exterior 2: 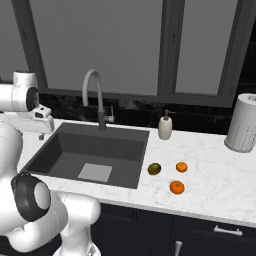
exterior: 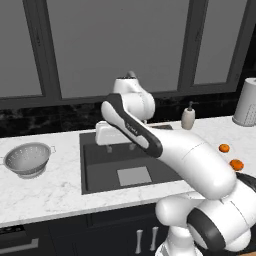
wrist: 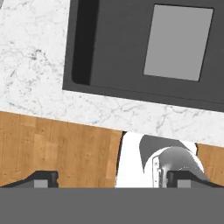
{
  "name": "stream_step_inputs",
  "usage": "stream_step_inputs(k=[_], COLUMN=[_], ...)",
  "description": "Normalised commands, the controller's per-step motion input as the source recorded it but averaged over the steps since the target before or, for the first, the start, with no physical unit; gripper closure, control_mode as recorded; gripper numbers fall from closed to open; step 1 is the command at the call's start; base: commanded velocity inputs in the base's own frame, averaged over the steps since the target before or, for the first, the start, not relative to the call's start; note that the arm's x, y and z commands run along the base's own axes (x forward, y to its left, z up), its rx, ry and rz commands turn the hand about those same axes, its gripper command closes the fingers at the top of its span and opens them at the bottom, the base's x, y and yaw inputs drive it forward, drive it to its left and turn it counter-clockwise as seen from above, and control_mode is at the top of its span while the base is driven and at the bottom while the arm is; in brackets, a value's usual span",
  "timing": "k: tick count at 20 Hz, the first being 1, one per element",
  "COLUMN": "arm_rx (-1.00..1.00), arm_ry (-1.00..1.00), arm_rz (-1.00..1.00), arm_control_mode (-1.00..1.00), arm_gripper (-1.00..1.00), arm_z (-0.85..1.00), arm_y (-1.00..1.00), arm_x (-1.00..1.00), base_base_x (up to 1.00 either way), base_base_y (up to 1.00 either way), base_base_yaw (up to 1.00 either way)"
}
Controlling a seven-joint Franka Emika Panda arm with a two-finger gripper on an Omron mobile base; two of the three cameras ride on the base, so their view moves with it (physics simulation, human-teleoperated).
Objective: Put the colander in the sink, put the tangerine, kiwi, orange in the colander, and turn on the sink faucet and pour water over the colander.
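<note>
Gripper (wrist: 111,179) hangs with its dark finger tips spread wide and nothing between them, pointing straight down over the front left corner of the sink (wrist: 131,65), a dark matte rectangular basin with a paler square patch at its bottom. White marble counter (exterior: 55,187) rims it. The shiny perforated colander (exterior: 29,159) sits upright on the counter, well left of the basin. Kiwi (exterior 2: 154,169), tangerine (exterior 2: 181,167) and orange (exterior 2: 177,187) lie grouped right of the basin.
</note>
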Motion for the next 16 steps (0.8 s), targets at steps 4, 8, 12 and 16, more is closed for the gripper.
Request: stream_step_inputs(k=[4, 8, 12, 16], arm_rx=[-0.01, -0.02, -0.06, -0.03], arm_ry=[0.15, 0.12, 0.07, 0.00], arm_rz=[0.01, 0.00, 0.02, 0.02], arm_control_mode=[-1.00, -1.00, -1.00, -1.00], arm_gripper=[-1.00, -1.00, -1.00, -1.00], arm_z=[0.00, -0.06, -0.25, -0.27], arm_y=[0.80, 0.78, 0.61, 0.42], arm_x=[0.00, 0.00, 0.00, 0.00], base_base_x=[0.00, 0.00, 0.00, 0.00], base_base_y=[0.00, 0.00, 0.00, 0.00], base_base_yaw=[0.00, 0.00, 0.00, 0.00])
